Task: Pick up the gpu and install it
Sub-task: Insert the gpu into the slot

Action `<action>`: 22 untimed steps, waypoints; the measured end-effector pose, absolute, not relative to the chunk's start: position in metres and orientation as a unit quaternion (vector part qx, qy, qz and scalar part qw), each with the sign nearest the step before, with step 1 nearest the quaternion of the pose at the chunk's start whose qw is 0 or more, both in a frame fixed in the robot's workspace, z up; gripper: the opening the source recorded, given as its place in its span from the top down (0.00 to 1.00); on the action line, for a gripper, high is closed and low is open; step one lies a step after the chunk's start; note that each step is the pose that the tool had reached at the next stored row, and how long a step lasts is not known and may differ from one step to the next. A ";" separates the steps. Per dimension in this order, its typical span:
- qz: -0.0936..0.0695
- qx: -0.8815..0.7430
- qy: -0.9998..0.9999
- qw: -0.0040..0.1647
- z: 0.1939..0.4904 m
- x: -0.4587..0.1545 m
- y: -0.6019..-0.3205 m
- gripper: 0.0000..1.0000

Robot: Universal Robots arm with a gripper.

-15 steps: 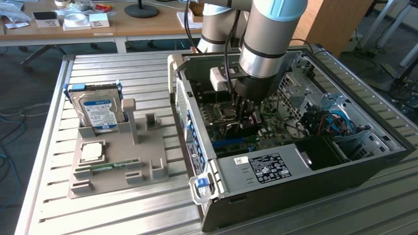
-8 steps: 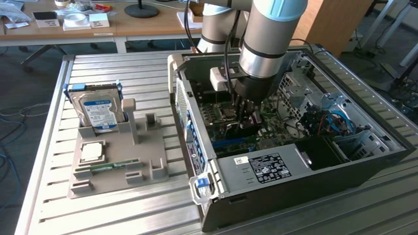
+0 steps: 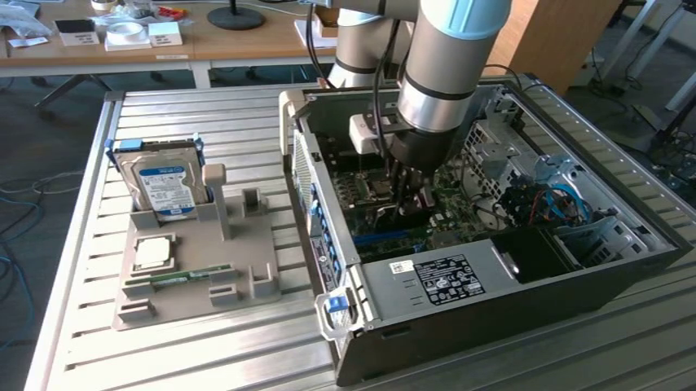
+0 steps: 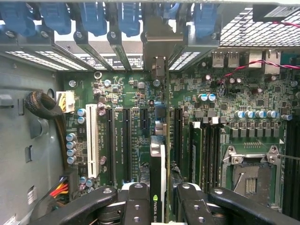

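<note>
We've got a silver-grey tubular arm with a light-blue joint cap and a black band near the wrist. Black cables run down it past a white box. The gripper is black, and its linked fingers are dotted with round silver screws.

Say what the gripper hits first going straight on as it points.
Probably the motherboard: the gripper points down at it, and the gpu in its fingers would touch first. Depth unclear.
</note>
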State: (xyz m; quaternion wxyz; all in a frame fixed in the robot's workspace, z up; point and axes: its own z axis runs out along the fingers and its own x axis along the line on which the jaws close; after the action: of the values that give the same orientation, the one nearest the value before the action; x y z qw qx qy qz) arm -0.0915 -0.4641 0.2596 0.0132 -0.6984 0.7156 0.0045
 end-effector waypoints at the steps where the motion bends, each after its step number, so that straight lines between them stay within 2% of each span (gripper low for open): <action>1: 0.004 -0.698 0.716 0.013 0.259 -0.091 -0.464 0.73; 22: 0.005 -0.698 0.716 0.013 0.254 -0.092 -0.464 0.73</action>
State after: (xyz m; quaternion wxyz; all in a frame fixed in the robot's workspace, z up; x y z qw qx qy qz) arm -0.0915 -0.4640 0.2535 0.0133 -0.6984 0.7156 0.0046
